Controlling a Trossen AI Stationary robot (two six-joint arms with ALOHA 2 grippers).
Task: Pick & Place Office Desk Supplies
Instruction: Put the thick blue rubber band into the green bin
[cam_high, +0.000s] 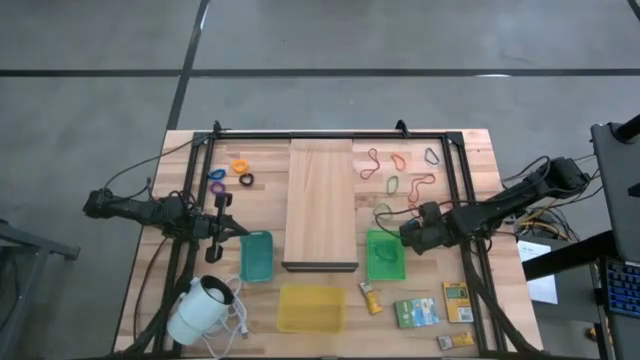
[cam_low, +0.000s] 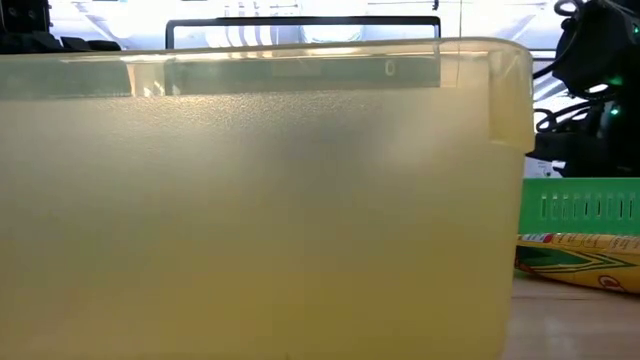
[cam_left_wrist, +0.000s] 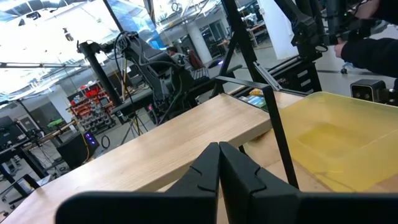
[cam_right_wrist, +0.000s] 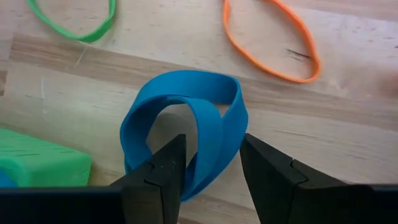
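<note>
A blue rubber band (cam_right_wrist: 186, 99) lies twisted on the wooden table. My right gripper (cam_right_wrist: 212, 146) points steeply down over it, open, with one broad strand of the band running between its fingers. In the high view this gripper (cam_high: 408, 236) is just beside the green bin (cam_high: 385, 256). A green band (cam_right_wrist: 74, 28) and an orange band (cam_right_wrist: 273, 46) lie beyond it. More loops (cam_high: 400, 172) lie at the far right, and small rings (cam_high: 236, 172) at the far left. My left gripper (cam_left_wrist: 219, 168) is shut and holds nothing, held level at the table's left (cam_high: 218, 228). My right gripper straddles the blue band's twisted strand (cam_right_wrist: 217, 140) from above, one finger (cam_right_wrist: 165, 171) on each side and the fingers lying across the strand. I cannot tell whether the fingers touch it. The band stands partly on edge on the table.
A long pale board (cam_high: 320, 205) lies in the middle. A teal bin (cam_high: 256, 256) and a yellow bin (cam_high: 311, 307) stand near it; the yellow bin's wall (cam_low: 260, 200) fills the low view. Packets (cam_high: 415, 312) lie near right. A white corded device (cam_high: 200, 308) sits near left.
</note>
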